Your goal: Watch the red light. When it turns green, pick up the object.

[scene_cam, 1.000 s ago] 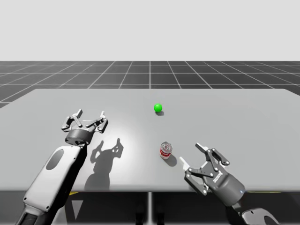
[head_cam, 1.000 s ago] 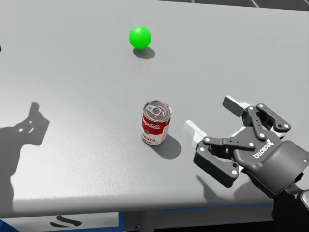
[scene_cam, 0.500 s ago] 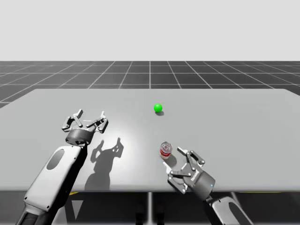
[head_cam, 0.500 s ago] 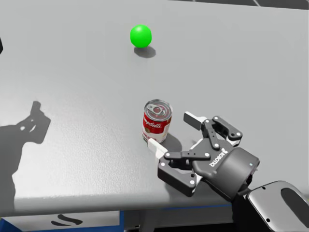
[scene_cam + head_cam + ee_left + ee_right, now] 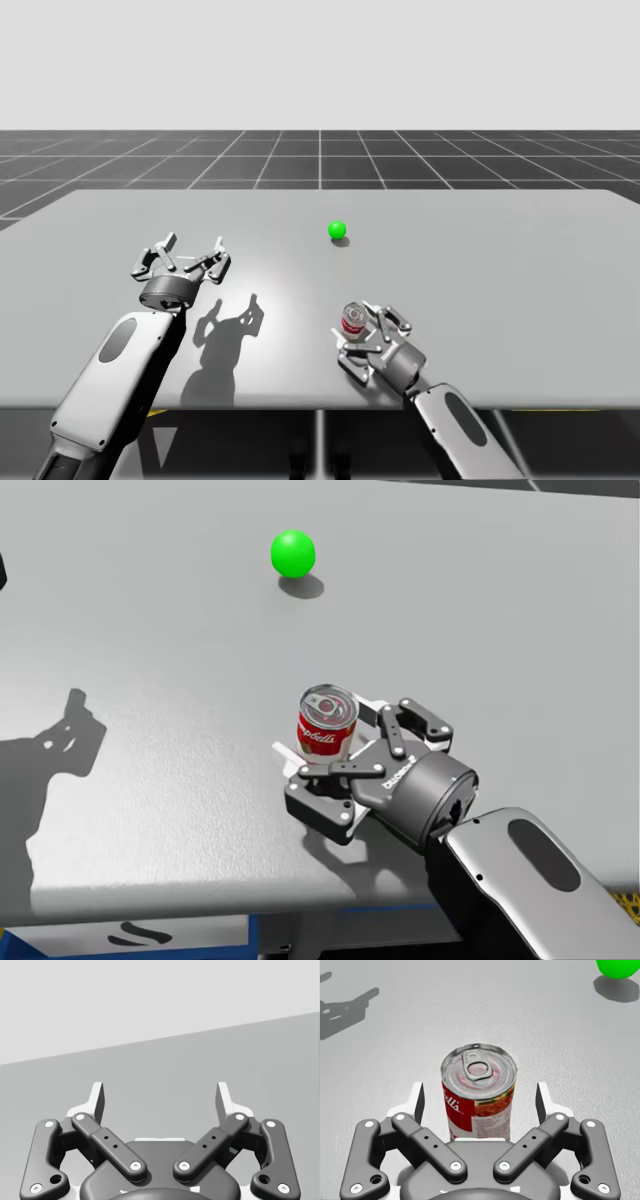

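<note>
A small red-and-white can [image 5: 353, 318] with a silver pull-tab lid stands upright on the grey table [image 5: 500, 260], near its front edge. My right gripper [image 5: 360, 328] is open around the can. In the right wrist view the can [image 5: 479, 1092] stands between the fingers, with a gap on each side. The head view shows the can [image 5: 326, 725] in the same gripper [image 5: 328, 730]. The light, a ball [image 5: 337, 230], glows green farther back on the table. My left gripper [image 5: 193, 245] hovers open over the left part of the table with nothing in it [image 5: 160, 1097].
The table's front edge [image 5: 200, 905] runs just under my right wrist. The left arm's shadow [image 5: 50, 750] falls on the table to the can's left. The green ball [image 5: 292, 554] stands well behind the can.
My right gripper has swung in from the right and forward, so its open fingers now flank the can. The left arm has not moved and the light stays green.
</note>
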`<action>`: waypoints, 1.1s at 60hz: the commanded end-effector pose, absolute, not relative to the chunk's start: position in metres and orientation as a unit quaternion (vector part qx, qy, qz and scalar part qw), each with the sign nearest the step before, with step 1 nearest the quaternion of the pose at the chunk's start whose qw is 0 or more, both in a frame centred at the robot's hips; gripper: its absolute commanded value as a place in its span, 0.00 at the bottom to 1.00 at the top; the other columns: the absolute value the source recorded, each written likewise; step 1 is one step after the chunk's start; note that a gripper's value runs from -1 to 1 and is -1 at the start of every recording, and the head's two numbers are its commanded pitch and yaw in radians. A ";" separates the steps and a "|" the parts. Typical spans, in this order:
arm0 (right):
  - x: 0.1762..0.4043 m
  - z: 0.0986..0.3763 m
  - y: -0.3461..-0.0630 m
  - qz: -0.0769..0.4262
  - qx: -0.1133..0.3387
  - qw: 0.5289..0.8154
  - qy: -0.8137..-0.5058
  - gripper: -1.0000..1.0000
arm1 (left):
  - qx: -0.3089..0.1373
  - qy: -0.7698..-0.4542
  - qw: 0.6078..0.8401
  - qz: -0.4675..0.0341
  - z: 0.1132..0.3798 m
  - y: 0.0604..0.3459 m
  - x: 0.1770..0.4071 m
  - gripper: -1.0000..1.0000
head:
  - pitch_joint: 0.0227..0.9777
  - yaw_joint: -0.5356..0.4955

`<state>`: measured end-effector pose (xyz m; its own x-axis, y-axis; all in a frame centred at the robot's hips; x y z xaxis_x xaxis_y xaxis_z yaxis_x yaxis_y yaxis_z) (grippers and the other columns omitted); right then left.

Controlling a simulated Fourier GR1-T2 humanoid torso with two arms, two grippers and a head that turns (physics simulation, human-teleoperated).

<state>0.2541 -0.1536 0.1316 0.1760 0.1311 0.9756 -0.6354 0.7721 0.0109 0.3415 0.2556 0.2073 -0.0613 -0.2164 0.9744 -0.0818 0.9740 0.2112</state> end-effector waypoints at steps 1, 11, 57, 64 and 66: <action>0.262 0.129 -0.146 0.267 0.215 0.738 -0.582 0.00 | 0.102 -0.727 0.677 -0.050 0.208 0.256 0.342 0.00 | 0.91 0.39; 0.259 0.127 -0.149 0.282 0.222 0.737 -0.573 0.52 | 0.102 -0.728 0.676 -0.051 0.208 0.255 0.341 0.00 | 0.90 0.39; 0.262 0.119 -0.156 0.280 0.217 0.740 -0.571 1.00 | 0.107 -0.724 0.680 -0.057 0.201 0.251 0.343 0.00 | 0.44 0.38; 0.262 0.123 -0.156 0.277 0.222 0.739 -0.573 1.00 | 0.107 -0.724 0.679 -0.056 0.202 0.251 0.342 0.00 | 0.42 0.38; 0.262 0.127 -0.156 0.276 0.223 0.737 -0.576 1.00 | 0.106 -0.724 0.679 -0.055 0.202 0.251 0.342 0.00 | 0.42 0.38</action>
<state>0.2598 -0.1535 0.1305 0.1524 0.1652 0.9744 -0.7347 0.6784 -0.0002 0.3422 0.2508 0.2020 -0.0540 -0.2300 0.9717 -0.0771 0.9712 0.2256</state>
